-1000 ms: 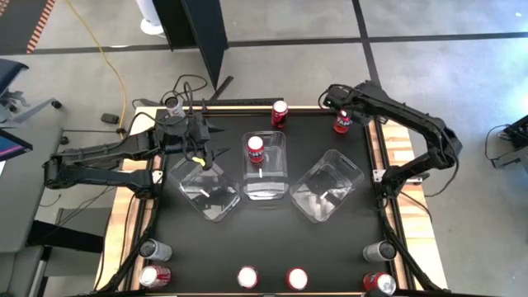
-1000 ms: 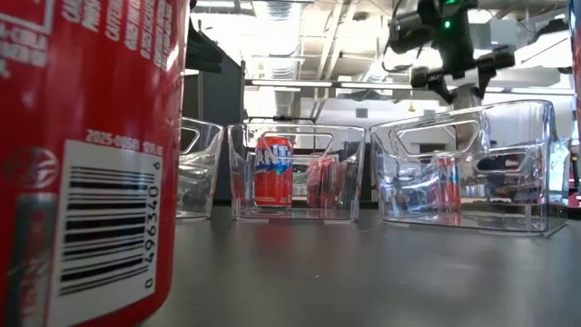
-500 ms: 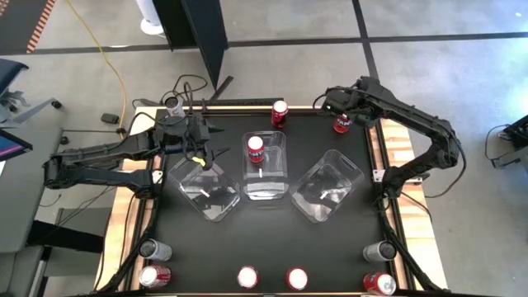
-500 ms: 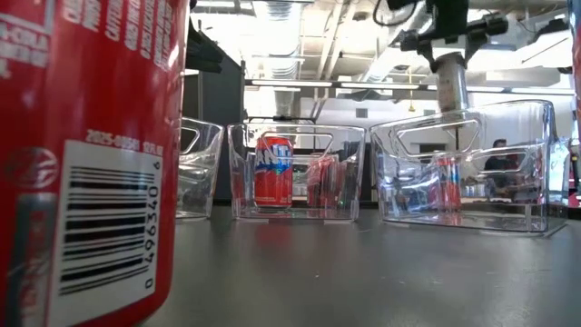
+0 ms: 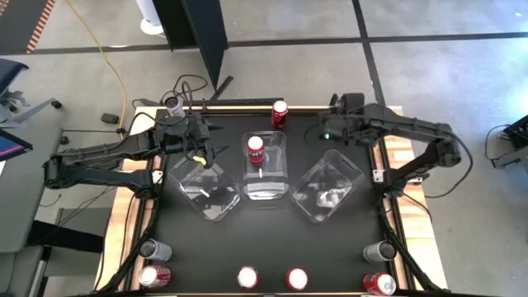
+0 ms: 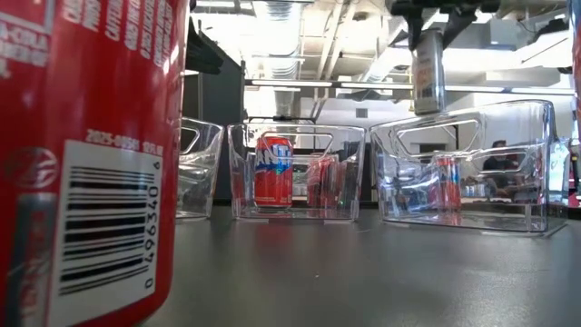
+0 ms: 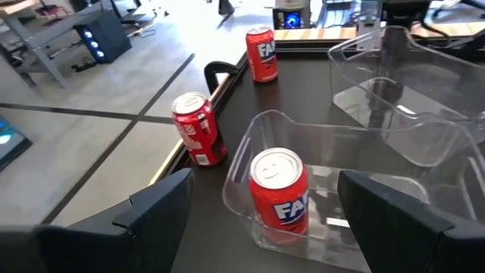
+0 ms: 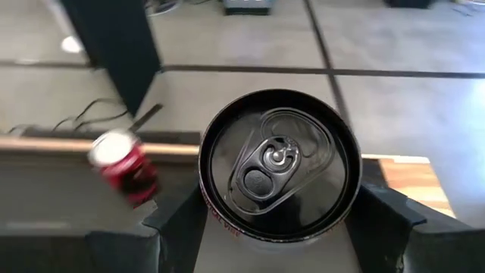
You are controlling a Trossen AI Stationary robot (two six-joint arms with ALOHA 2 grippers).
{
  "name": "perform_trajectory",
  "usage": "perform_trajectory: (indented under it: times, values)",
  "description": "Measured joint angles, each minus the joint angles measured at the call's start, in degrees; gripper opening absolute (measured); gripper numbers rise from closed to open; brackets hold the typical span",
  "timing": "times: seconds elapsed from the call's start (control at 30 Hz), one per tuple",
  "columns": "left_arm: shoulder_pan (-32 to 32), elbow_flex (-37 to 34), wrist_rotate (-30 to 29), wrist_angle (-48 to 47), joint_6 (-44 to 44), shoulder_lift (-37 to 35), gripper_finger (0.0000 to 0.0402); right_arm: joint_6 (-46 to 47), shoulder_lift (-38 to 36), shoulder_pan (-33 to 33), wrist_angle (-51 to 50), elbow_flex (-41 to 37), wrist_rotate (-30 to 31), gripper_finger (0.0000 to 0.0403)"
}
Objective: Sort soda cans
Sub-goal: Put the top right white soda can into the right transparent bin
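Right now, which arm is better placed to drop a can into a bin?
The right: its end effector already holds a can aloft near the right-hand bin. The left end effector is open and empty by the middle bin.

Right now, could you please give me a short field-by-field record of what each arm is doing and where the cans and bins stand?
right gripper: shut on a silver-grey soda can with a black top, carried in the air above the right clear plastic bin
left gripper: open, hovering near the left clear plastic bin
middle clear plastic bin: holds one red can
far table edge: two red cans
near table edge: six cans, red and silver-grey
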Motion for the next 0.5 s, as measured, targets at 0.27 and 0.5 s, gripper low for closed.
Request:
perform_trajectory:
  times: [0.27, 0.5]
  values:
    - [-0.01, 0.0, -1.02, 0.09, 0.6, 0.0, 0.032, 1.74, -0.02, 11.55, 0.05, -2.05, -2.21, 0.0281]
    - [0.0, 0.0, -2.63, -0.2, 0.56, 0.0, 0.032, 5.88, -0.03, 21.17, 0.08, -2.05, -3.07, 0.0281]
